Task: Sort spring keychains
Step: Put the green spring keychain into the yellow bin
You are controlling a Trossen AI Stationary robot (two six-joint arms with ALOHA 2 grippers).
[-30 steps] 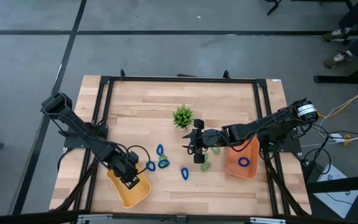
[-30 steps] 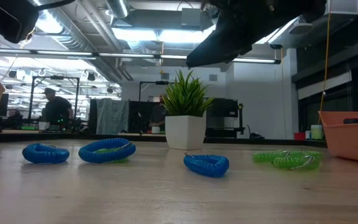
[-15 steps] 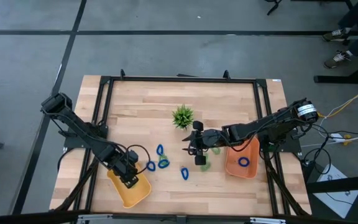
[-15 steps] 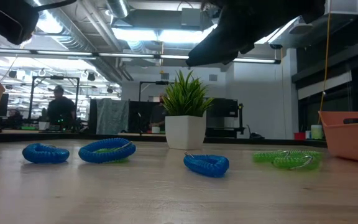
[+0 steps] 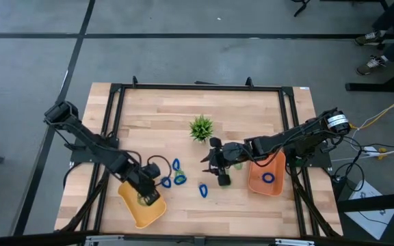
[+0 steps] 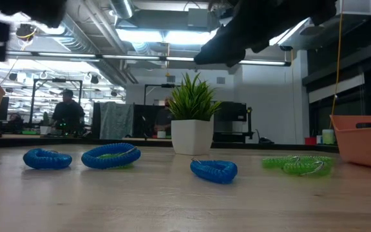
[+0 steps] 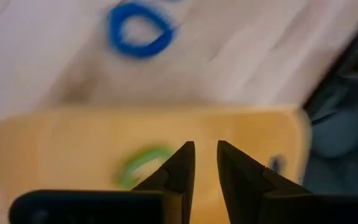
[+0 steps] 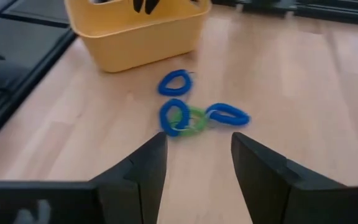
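Note:
Blue spring keychains (image 5: 176,165) (image 5: 165,182) (image 5: 202,190) lie flat on the table. One more blue (image 5: 180,179) lies over a green one (image 8: 193,119). Green keychains (image 6: 298,164) lie beside my right gripper (image 5: 221,179), which hangs open above the table's middle and holds nothing. My left gripper (image 7: 205,149) hovers over the yellow tray (image 5: 142,208), its fingers a narrow gap apart with nothing between them. A green keychain (image 7: 143,165) lies on that tray's floor. A blue keychain (image 5: 269,178) lies in the orange tray (image 5: 265,184).
A small potted plant (image 5: 200,128) stands behind the keychains at the table's middle. A black frame (image 5: 197,87) runs around the tabletop. Bare wood lies along the near edge between the two trays.
My left gripper has shifted a little toward the table's right over the yellow tray and has turned about its wrist. A green keychain now shows on the tray floor below it. My right gripper has swung slightly, staying in place.

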